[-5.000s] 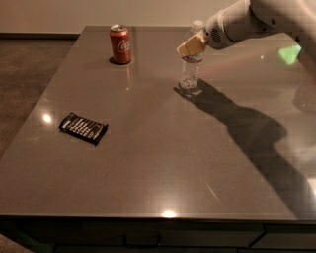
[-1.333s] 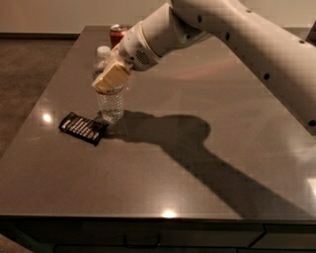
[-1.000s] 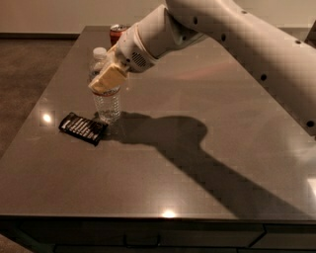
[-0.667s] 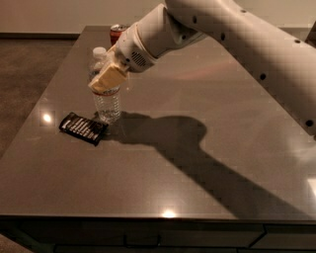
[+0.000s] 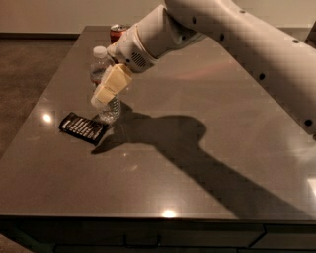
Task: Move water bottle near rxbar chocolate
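now the bottle [image 5: 109, 110] has stopped moving, standing just beside the bar [image 5: 83, 127]; the gripper [image 5: 110, 85] has opened and let go of it.

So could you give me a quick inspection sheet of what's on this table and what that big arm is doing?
Surface: dark glossy table, with the arm's shadow across it.
Job's things: water bottle, white cap on, leaning slightly, right beside the rxbar chocolate, which lies flat near the left edge.
Clutter: red Coca-Cola can at the far edge, partly hidden behind the arm.
Grippers: pincer open beside the water bottle's middle, over the left part of the table.
Cables: nothing seen.
Surroundings: brown floor to the left, pale wall behind.
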